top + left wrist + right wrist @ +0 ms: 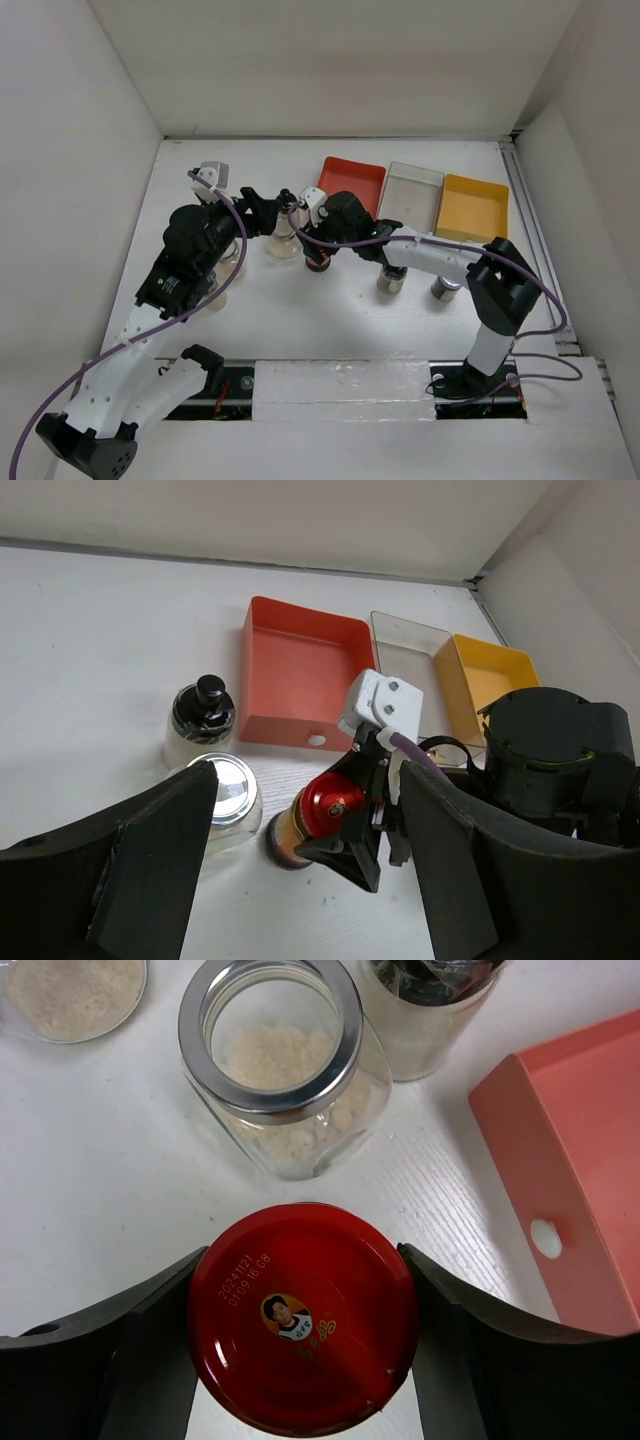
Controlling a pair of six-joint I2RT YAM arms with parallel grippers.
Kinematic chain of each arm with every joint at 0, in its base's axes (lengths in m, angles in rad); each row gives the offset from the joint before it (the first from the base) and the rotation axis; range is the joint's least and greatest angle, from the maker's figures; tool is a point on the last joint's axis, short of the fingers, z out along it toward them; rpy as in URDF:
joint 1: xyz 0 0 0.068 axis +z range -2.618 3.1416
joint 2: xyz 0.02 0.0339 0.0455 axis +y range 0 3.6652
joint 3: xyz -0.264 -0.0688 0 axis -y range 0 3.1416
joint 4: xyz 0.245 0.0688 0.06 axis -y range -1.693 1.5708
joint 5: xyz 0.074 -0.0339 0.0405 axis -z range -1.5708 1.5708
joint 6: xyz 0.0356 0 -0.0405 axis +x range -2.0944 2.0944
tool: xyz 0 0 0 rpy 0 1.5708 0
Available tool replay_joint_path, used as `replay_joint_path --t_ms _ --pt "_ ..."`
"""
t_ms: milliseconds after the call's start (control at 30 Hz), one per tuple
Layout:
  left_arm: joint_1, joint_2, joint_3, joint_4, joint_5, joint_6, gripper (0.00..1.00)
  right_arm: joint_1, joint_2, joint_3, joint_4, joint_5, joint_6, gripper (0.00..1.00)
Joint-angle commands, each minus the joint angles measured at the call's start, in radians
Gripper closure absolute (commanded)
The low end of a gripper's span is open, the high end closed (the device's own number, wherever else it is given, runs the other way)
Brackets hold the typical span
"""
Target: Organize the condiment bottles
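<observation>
My right gripper (pixel 303 1270) is shut on a dark jar with a red lid (pixel 303 1315), one finger on each side of the lid. In the left wrist view the jar (pixel 330 805) seems to stand on the table in front of the red tray. My left gripper (pixel 300 880) is open and empty, just left of that jar, its fingers (pixel 150 865) spread wide. A clear jar with a silver lid (pixel 225 788) and a black-knob shaker (pixel 203 715) stand to the left. In the top view the red-lid jar (pixel 318 262) is mid-table, under the right gripper (pixel 320 245).
Red (pixel 352 185), clear (pixel 415 193) and yellow (pixel 475 208) trays line the back right. Two more jars (pixel 390 280) (pixel 445 288) stand under the right forearm. A clear jar (pixel 283 242) stands between the grippers, and another (pixel 232 262) is partly hidden under the left arm.
</observation>
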Motion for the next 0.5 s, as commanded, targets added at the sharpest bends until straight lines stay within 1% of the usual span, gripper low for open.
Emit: replay_joint_path --t_ms 0,100,133,167,233,267,400,467 --pt "0.005 -0.005 -0.007 0.048 0.013 0.006 0.3 -0.01 -0.124 0.024 0.07 -0.016 0.011 0.51" --pt "0.005 -0.005 -0.007 0.057 0.013 0.006 0.3 -0.067 -0.223 0.053 0.079 -0.008 0.011 0.51" --pt "0.005 -0.005 -0.007 0.057 0.013 0.006 0.3 -0.067 -0.239 0.062 0.079 -0.02 0.011 0.51" --pt "0.005 -0.005 -0.007 0.057 0.013 0.006 0.3 -0.107 -0.251 0.073 0.096 -0.033 0.011 0.51" --pt "0.005 -0.014 -0.007 0.048 0.013 0.006 0.3 -0.145 -0.251 0.119 0.117 -0.053 0.011 0.51" --pt "0.005 -0.023 -0.007 0.057 0.013 0.006 0.3 -0.18 -0.239 0.165 0.118 -0.074 0.011 0.51" --pt "0.005 -0.023 -0.007 0.046 0.022 0.006 0.3 -0.252 -0.156 0.252 0.136 -0.086 0.002 0.51" --pt "0.005 -0.035 -0.007 0.055 0.033 0.006 0.3 -0.279 -0.071 0.33 0.136 -0.087 0.002 0.51"
